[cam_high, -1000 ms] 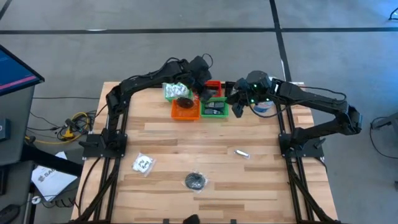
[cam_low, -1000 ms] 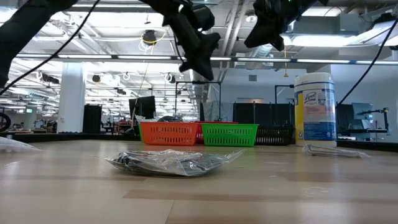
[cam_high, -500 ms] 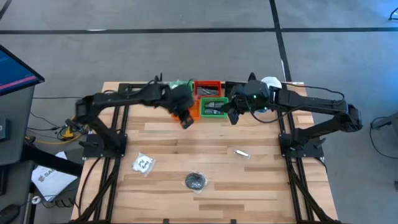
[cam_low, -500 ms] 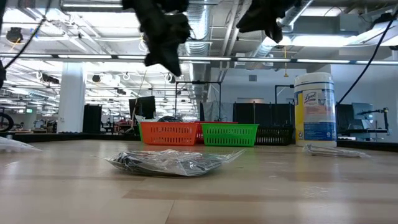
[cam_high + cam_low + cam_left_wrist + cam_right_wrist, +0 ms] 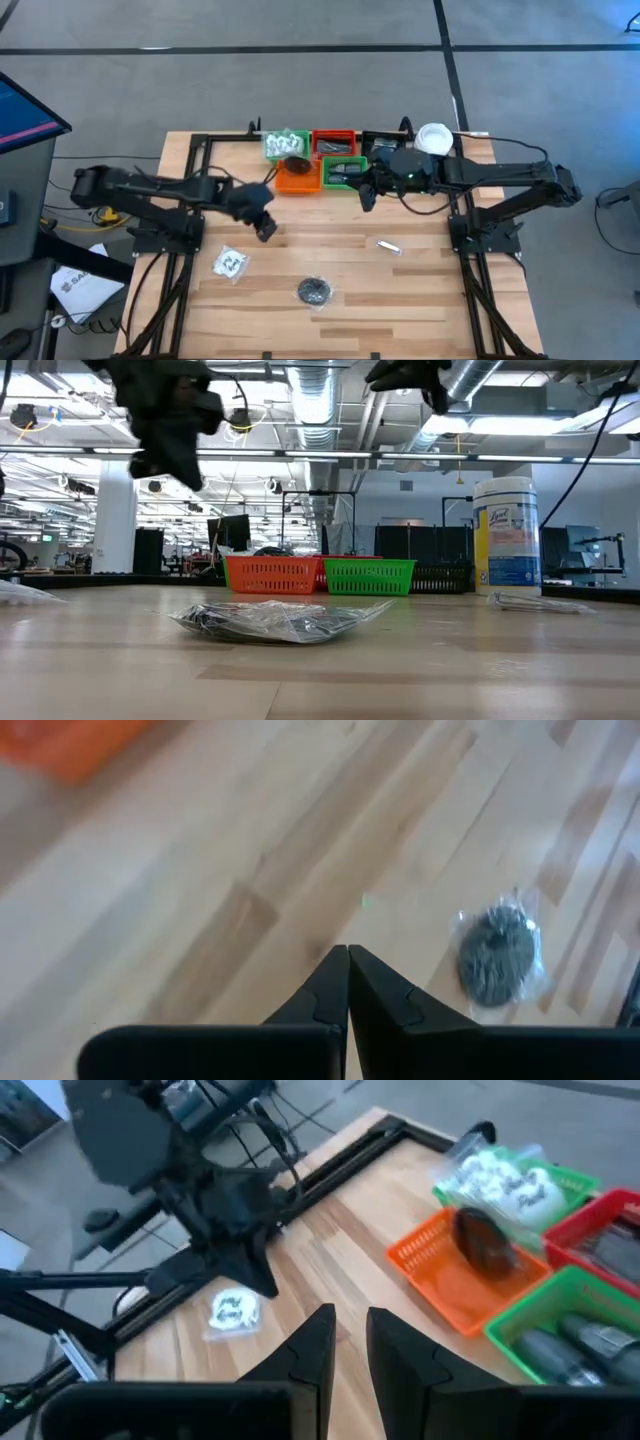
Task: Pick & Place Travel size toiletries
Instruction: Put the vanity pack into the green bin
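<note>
While the left fingers (image 5: 347,982) press together empty, the right fingers (image 5: 349,1342) stand slightly apart

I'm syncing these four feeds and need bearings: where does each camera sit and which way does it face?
High: overhead, straight down; both arms, left gripper, right gripper.
Low: tabletop level, facing the room; black bagged piece nearest.
Left wrist: down past shut fingers at that same piece.
Right wrist: past its fingers toward the orange tray, also in the high view.
</note>
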